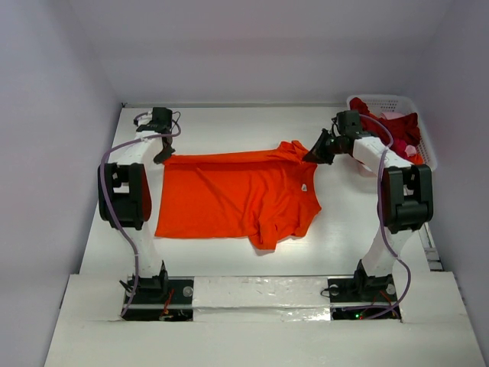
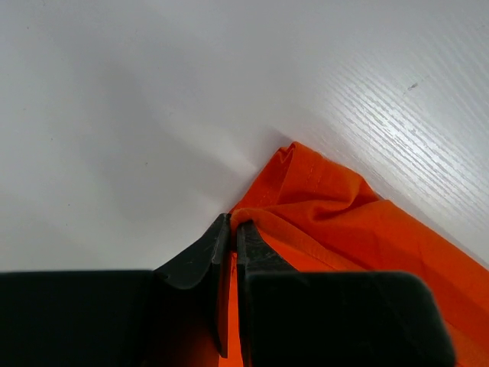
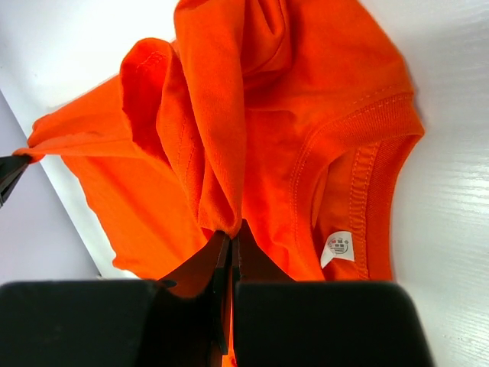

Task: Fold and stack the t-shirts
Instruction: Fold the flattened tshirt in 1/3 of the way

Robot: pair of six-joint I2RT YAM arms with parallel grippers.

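Observation:
A bright orange t-shirt (image 1: 237, 199) lies spread on the white table (image 1: 229, 130), its collar and white neck tag (image 3: 337, 246) toward the right. My left gripper (image 1: 163, 154) is shut on the shirt's far left corner (image 2: 252, 216); cloth shows between the jaws. At the far right shoulder my right gripper (image 1: 313, 153) is shut on a bunched fold of the shirt (image 3: 221, 206), which hangs in creases from the jaws (image 3: 231, 238). Dark red t-shirts (image 1: 393, 126) lie heaped in the basket at the back right.
A white lattice basket (image 1: 397, 101) stands at the far right corner of the table, close behind the right arm. White walls close in the table at the back and both sides. The arm bases (image 1: 260, 294) sit at the near edge.

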